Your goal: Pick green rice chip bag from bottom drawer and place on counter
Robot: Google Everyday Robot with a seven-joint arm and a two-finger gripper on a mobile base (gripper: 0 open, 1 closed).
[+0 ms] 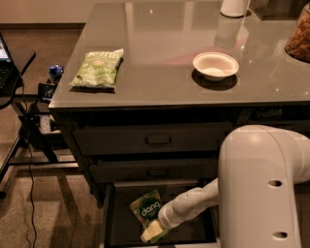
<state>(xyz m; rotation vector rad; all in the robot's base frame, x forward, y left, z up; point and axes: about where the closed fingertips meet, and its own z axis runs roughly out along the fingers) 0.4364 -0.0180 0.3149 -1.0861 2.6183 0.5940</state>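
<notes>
The green rice chip bag (147,208) with its dark "dang" logo lies inside the open bottom drawer (112,213), left of centre. My gripper (152,232) is down in the drawer at the bag's lower edge, at the end of the white arm reaching in from the right. The gripper covers part of the bag's near end. The glossy grey counter (160,53) is above the drawers.
A paler green kettle bag (98,68) lies on the counter's left side. A white bowl (215,65) sits right of centre, a white cylinder (234,7) at the back, a brown item (299,36) at far right. A black side table (14,68) and cables stand left.
</notes>
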